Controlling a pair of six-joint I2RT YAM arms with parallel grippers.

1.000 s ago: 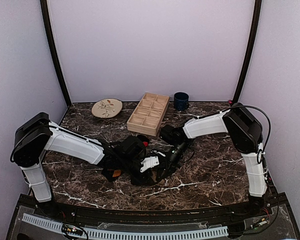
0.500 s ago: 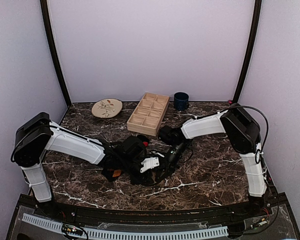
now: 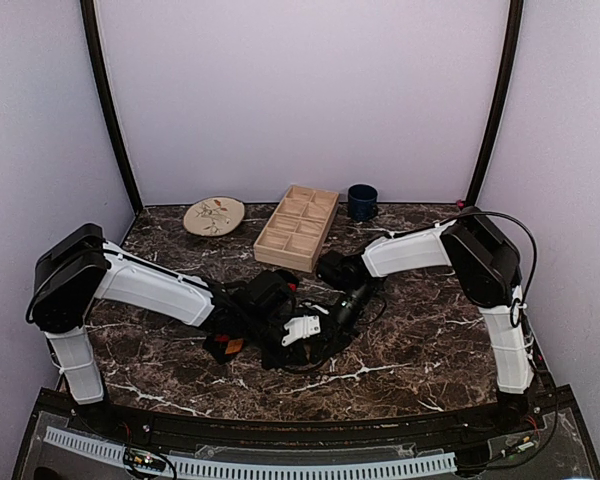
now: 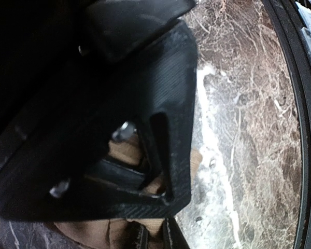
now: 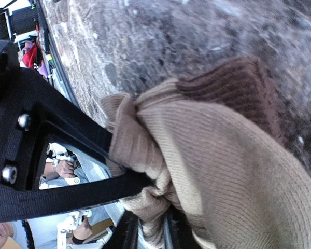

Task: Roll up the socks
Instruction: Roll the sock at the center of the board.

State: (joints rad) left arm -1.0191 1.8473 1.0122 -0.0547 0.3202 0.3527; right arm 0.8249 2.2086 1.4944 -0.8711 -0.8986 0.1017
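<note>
You're looking past the left claw (image 4: pixel 154 220): its black ridged plastic finger (image 4: pixel 168 104) fills your view, tan soft sock fabric (image 4: pixel 119 228) bunched against its tip, brown white-veined marble tabletop (image 4: pixel 238 129) beside it

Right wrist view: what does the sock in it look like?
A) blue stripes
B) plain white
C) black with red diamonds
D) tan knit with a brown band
D: the tan sock is ribbed knit with a dark brown band at one end, bunched over the marble table.
</note>
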